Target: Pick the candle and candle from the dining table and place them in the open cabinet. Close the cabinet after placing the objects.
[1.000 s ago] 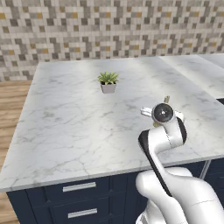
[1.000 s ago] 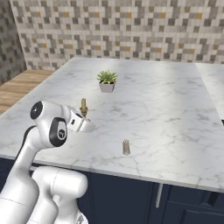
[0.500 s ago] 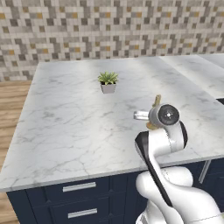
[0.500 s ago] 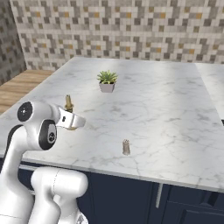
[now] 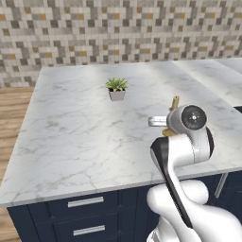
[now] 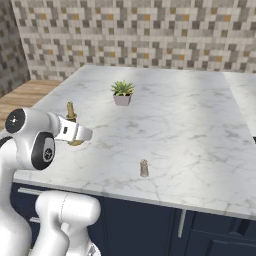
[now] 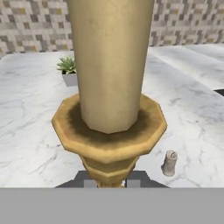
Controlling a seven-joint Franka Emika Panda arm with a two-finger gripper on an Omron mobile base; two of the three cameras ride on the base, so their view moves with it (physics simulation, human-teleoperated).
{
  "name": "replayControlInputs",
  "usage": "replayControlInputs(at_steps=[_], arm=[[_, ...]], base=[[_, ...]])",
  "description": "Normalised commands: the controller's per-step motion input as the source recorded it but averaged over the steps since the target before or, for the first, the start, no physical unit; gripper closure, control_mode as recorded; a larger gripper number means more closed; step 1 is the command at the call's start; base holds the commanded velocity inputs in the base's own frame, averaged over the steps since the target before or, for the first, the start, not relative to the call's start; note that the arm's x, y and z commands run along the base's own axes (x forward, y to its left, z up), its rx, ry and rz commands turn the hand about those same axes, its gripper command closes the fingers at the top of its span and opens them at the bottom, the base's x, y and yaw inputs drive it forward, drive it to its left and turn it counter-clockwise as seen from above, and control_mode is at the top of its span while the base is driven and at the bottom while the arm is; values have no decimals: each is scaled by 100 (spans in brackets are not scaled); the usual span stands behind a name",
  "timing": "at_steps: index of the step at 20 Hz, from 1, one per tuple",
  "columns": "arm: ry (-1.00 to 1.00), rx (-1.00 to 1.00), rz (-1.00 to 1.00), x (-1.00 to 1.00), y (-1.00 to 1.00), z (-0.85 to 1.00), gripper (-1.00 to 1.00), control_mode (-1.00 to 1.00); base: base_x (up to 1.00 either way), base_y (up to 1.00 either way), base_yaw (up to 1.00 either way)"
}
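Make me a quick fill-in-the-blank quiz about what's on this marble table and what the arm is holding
1. The fingers are shut on the tan ____, by its brass holder.
2. The stub candle stands on the ____.
3. The thing with green leaves near the table's far side is a potted ____.
4. The wall behind the table is covered in small ____.

Missing words: candle; table; plant; tiles

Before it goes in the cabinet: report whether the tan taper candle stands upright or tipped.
Upright. The tan taper candle on its brass holder rises straight in the hand view; its tip points up above the shut pincer.
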Motion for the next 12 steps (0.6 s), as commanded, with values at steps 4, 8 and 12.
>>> replayControlInputs(at_steps=[4,8,12], arm=[[0,-1,0,-26,0,7,100,-100],[0,0,2,-26,-3,0,100,-100],[0,-1,2,-17,0,0,100,-100]], base=[[0,0,0],[0,0,0],[0,0,0]])
